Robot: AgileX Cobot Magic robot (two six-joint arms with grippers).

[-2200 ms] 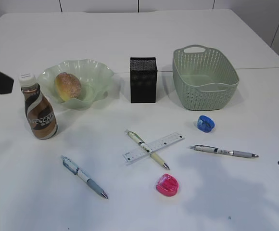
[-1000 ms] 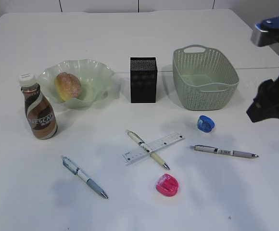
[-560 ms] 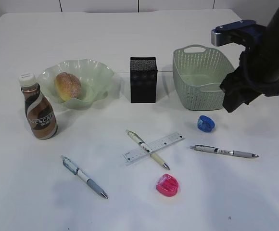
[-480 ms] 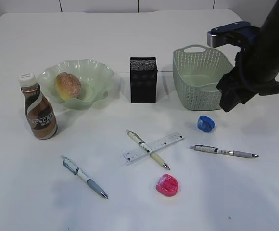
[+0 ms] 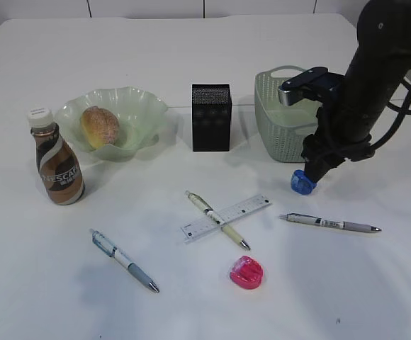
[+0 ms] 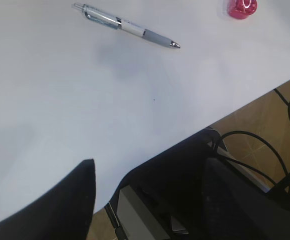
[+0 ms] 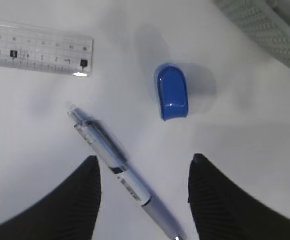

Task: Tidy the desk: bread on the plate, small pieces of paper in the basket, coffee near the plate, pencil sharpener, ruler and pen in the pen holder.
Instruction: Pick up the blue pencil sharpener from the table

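We find the right gripper (image 7: 142, 200) with jaws spread apart, empty, poised above the blue pencil sharpener (image 7: 172, 92), which lies on the desk (image 5: 191, 297) just ahead of the fingertips, near the basket (image 5: 273, 113). A grey pen (image 7: 117, 160) runs between the jaws. The left gripper (image 6: 150, 200) stands parted, holding nothing.

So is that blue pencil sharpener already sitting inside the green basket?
No, the blue pencil sharpener lies on the white desk just in front of the basket, under the right gripper.
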